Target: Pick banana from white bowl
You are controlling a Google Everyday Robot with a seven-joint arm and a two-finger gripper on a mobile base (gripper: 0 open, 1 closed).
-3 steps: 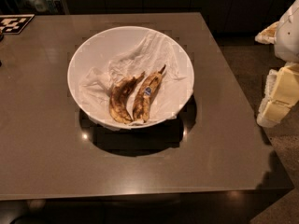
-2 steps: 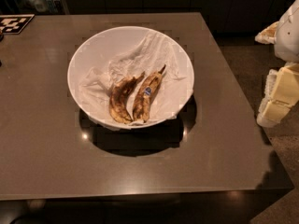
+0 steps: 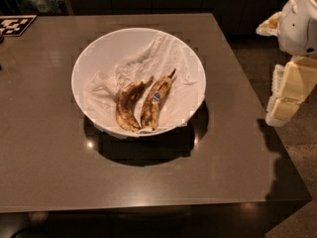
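Note:
The banana [image 3: 154, 103] is yellow-brown with dark blotches and a small blue sticker at mid-length. It lies in the white bowl [image 3: 98, 49] on crumpled white paper [image 3: 148, 58], its stem pointing to the back right. A darker, more curved banana [image 3: 127, 106] lies just left of it, touching near the lower ends. My gripper [image 3: 283, 105] hangs off the table's right edge, well to the right of the bowl and apart from it, at about bowl height.
The bowl stands in the middle of a dark brown table [image 3: 49, 157]. A black-and-white marker tag [image 3: 15, 25] lies at the back left corner. The table's right edge runs close to my arm [image 3: 299, 24]. Floor lies beyond it.

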